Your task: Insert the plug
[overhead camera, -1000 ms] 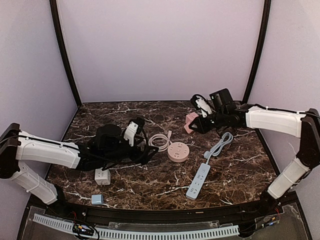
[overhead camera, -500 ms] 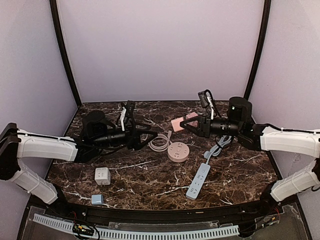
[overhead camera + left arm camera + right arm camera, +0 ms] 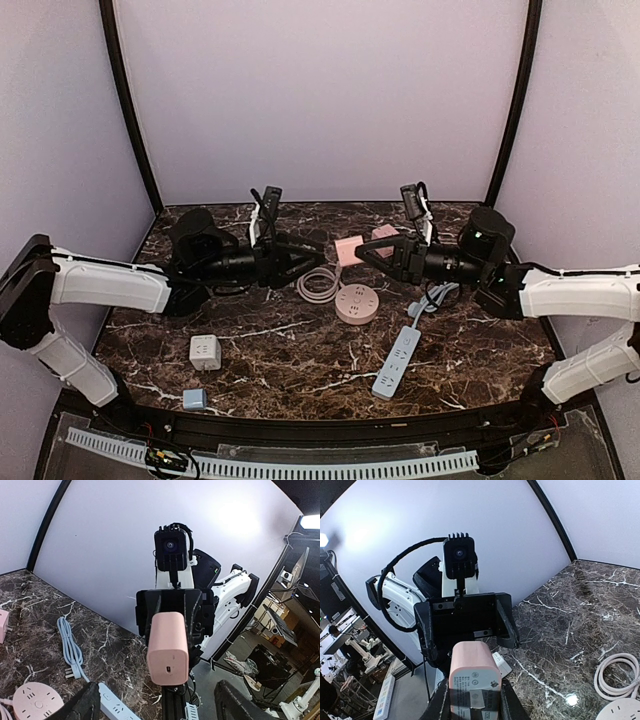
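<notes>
My right gripper (image 3: 366,250) is shut on a pink plug adapter (image 3: 347,246) and holds it in the air above the back middle of the table. In the right wrist view the adapter (image 3: 474,682) sits between my fingers (image 3: 441,702), label side up. My left gripper (image 3: 305,257) is open and empty, facing the adapter from the left, a short gap away. In the left wrist view the adapter (image 3: 168,647) shows its small port end, centred ahead of the spread fingers (image 3: 86,705). A round pink power strip (image 3: 357,302) lies below them on the table.
A white cable coil (image 3: 318,285) lies beside the round strip. A long blue-grey power strip (image 3: 397,362) with its cable lies to the right. A second pink block (image 3: 384,233) sits behind. A white cube adapter (image 3: 205,351) and a small blue adapter (image 3: 194,399) lie at the front left.
The right gripper has carried the pink adapter left toward the middle. The left gripper has risen from near the cable coil and turned to face it; the gap has narrowed.
</notes>
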Tool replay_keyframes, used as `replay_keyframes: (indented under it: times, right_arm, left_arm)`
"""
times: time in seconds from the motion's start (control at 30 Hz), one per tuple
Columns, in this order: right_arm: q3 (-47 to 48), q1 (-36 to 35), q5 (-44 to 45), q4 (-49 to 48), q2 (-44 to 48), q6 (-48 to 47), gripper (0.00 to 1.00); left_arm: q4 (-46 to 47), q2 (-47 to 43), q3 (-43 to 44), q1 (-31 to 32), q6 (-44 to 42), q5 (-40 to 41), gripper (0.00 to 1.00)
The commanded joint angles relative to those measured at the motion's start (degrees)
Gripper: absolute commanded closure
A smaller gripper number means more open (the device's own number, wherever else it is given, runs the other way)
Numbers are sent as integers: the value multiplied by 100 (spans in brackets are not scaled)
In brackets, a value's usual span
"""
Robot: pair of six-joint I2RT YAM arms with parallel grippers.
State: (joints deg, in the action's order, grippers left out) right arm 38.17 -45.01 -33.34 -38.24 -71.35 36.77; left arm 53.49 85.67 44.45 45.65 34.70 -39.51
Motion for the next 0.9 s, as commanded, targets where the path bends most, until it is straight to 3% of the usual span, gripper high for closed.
replay_keyframes:
  times: [0.0, 0.47, 0.87]
  right_arm:
    - [-17, -154, 112, -681, -122, 259, 100]
    - [265, -452, 305, -818, -573, 343, 100]
    - [434, -602, 437, -794, -765, 270, 100]
  left_arm:
    - [486, 117, 159, -5, 420, -364, 23]
    - [747, 294, 218, 5, 686, -488, 31]
    - [751, 351, 219, 80, 711, -415, 54]
